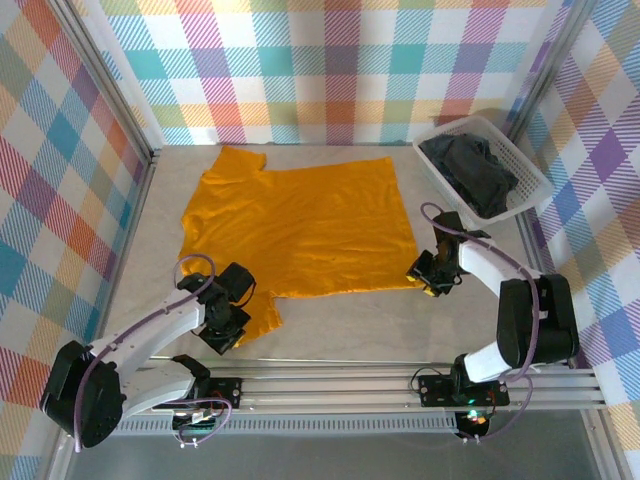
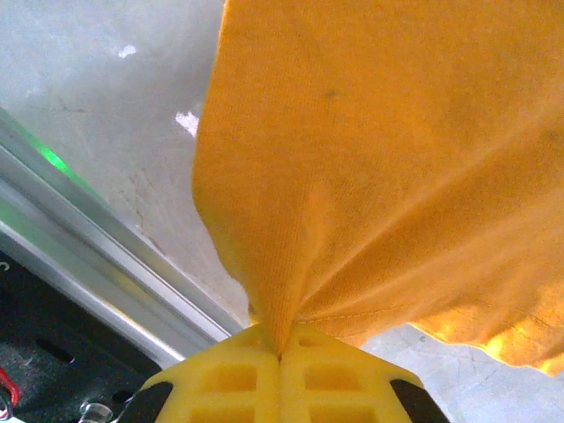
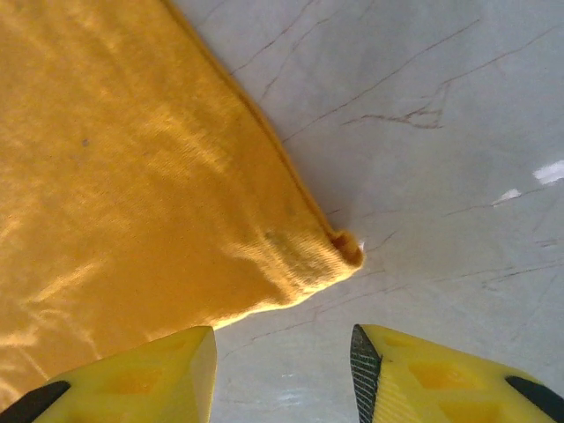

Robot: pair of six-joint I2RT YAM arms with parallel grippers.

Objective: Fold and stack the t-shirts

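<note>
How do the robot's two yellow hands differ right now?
The left hand is shut, pinching the edge of the orange t-shirt; the right hand stands open, gripping nothing. Cloth puckers into the left hand's fingers, while the shirt corner ahead of the right hand lies loose on the table. Both have yellow fingers and sit at the shirt's near edge.

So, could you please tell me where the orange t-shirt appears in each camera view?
Top external: orange t-shirt spread out mid-table.
Left wrist: pinched in the left gripper, spreading across the upper right.
Right wrist: upper left, its corner ahead of the open right gripper.
Shared landmark: the grey table.
</note>
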